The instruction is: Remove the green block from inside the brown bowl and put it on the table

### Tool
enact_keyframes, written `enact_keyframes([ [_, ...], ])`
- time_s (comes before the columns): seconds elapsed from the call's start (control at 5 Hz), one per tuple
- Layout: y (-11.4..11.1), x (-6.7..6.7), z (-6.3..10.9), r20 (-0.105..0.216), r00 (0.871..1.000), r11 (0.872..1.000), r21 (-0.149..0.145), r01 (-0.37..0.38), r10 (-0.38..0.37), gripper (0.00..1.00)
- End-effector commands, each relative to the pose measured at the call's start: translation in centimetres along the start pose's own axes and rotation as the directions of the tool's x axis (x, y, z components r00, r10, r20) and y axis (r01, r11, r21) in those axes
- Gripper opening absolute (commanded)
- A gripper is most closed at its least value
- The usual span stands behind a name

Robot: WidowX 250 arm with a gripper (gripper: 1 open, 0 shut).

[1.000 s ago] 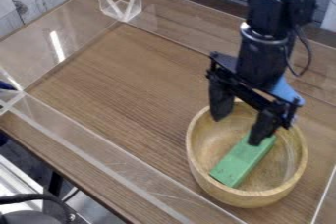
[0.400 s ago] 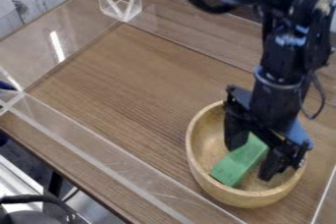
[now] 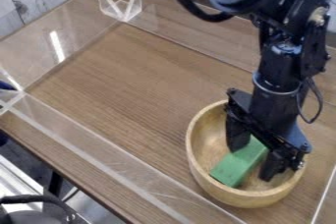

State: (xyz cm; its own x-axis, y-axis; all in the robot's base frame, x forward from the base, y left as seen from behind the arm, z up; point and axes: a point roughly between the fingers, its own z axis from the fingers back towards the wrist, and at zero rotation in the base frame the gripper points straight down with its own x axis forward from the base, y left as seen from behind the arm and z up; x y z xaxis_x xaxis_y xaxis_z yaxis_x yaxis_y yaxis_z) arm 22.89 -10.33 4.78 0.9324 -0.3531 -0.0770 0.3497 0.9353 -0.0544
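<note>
At the near right corner of the bench, the brown bowl sat upright on the wood-grain surface, close to the clear acrylic wall along the front edge. The green block lay inside the bowl, flat on the bottom, its long side running from the near left toward the far right. Its far end was hidden behind the gripper, so full length could not be read.

The gripper pointed straight down into the bowl. Its jaws stood spread wide, one dark finger on the left of the block's far end and the other on the right, low within the rim. The block sat between them. Whether either finger touched the block could not be told from this view; nothing showed it pinched or lifted. The block rested on the bowl floor.

The black arm rose from the gripper toward the upper right and out of view, with cabling along its side. Farther back, at the far left corner of the bench, a small clear acrylic bracket stood against the walls. The bench surface to the left of the bowl showed plain wood grain.
</note>
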Motion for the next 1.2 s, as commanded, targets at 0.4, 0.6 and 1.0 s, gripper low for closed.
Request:
enact_keyframes([
  [0.4,0.71,1.06,1.25,0.073,0.997,1.000,-0.004,-0.019,0.020,1.00],
  [0.6,0.87,1.13,1.24,0.079,0.997,1.000,-0.007,-0.025,0.025,1.00],
  [1.0,1.20,1.12,0.93,0.081,0.996,0.999,-0.017,-0.036,0.037,1.00],
])
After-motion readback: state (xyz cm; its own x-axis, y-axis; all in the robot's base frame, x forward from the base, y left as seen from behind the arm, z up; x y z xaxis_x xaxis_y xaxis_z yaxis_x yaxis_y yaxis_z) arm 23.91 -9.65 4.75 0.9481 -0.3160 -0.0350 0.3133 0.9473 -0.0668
